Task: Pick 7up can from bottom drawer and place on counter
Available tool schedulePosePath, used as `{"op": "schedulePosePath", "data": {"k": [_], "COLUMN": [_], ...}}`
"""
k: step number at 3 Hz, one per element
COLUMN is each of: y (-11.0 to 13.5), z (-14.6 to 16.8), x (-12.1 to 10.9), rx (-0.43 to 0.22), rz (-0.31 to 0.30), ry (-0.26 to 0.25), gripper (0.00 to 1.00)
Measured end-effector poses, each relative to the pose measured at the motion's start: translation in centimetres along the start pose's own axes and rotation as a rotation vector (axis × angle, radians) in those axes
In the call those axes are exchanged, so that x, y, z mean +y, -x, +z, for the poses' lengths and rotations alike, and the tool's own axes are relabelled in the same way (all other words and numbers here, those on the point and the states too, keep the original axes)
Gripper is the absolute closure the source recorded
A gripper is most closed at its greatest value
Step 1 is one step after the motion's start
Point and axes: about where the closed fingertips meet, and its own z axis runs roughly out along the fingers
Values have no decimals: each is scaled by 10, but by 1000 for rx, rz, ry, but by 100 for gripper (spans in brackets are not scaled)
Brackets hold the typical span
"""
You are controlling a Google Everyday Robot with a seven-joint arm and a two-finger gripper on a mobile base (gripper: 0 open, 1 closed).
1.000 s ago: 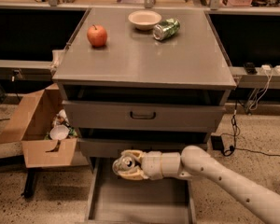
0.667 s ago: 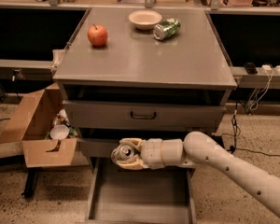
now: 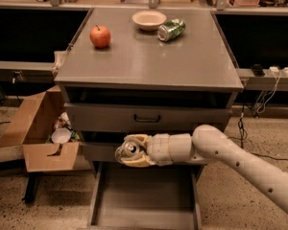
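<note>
My gripper (image 3: pixel 130 152) is shut on the 7up can (image 3: pixel 127 150), a small silvery-white can with its pull-tab lid facing the camera. It holds the can in the air above the open bottom drawer (image 3: pixel 144 202), in front of the middle drawer face. The white arm reaches in from the lower right. The counter (image 3: pixel 149 56) is the flat grey top of the cabinet, well above the can.
On the counter stand a red apple (image 3: pixel 100 36), a white bowl (image 3: pixel 149 19) and a shiny green can (image 3: pixel 171 29) lying on its side. An open cardboard box (image 3: pixel 41 133) with trash sits left of the cabinet. A tan bench runs behind.
The gripper has risen with the can and drifted slightly left, from just above the bottom drawer to the height of the middle drawer face.
</note>
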Motion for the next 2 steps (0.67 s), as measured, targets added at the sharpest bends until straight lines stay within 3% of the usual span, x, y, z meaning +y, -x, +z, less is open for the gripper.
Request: {"op": "schedulePosePath", "data": {"k": [1,2], "y": [60,134], "z": [-26,-58], "x": [-15,-23], "rx": [-23,-22], "rz": [-20,-93], "ry": [32,59], "gripper": [100,100]}}
